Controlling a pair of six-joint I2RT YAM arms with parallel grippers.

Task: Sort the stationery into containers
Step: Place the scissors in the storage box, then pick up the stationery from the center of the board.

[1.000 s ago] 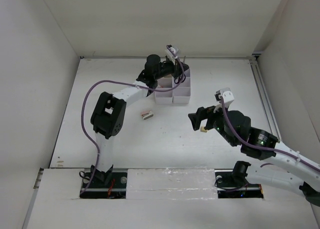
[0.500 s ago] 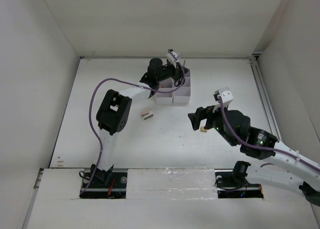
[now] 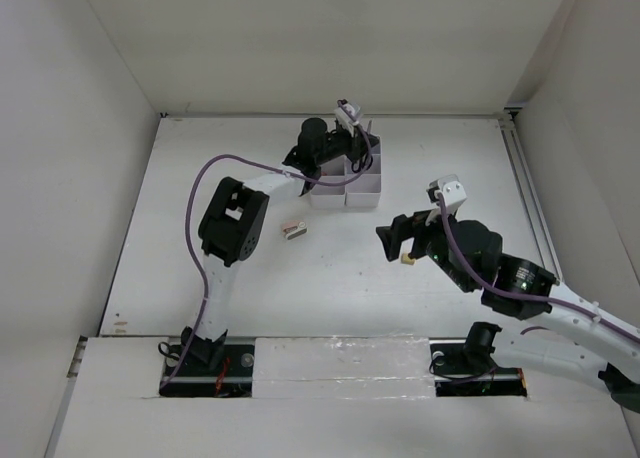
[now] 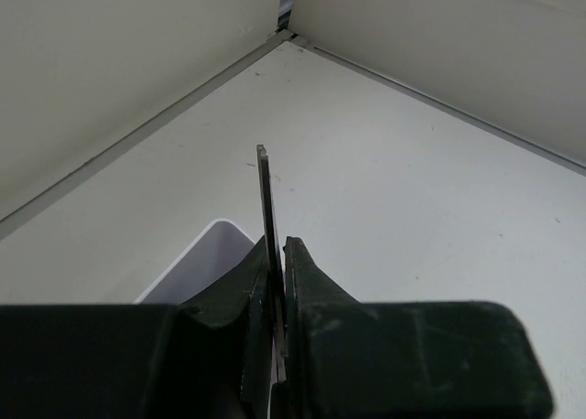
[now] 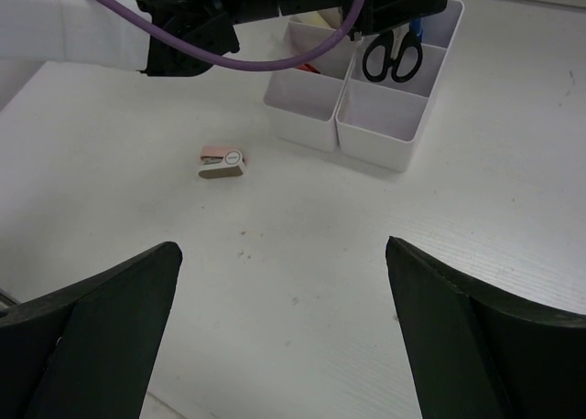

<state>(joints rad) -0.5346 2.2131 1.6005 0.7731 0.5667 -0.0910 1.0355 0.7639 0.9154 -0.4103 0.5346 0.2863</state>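
One white container block [image 5: 383, 137] sits just under our left gripper [image 4: 277, 254], clamped on a thin dark strip [image 4: 264, 195]; we should lower it squarely into a cell before releasing. Our right gripper [image 5: 281, 250] is spread empty, with a small pink eraser [image 5: 222, 161] ahead.

The eraser [image 3: 293, 229] lies on the table [image 3: 450, 158], left of and before the containers [image 3: 350, 190].

Scissors [image 4: 265, 195] handles in view beside left gripper [image 4: 277, 259]
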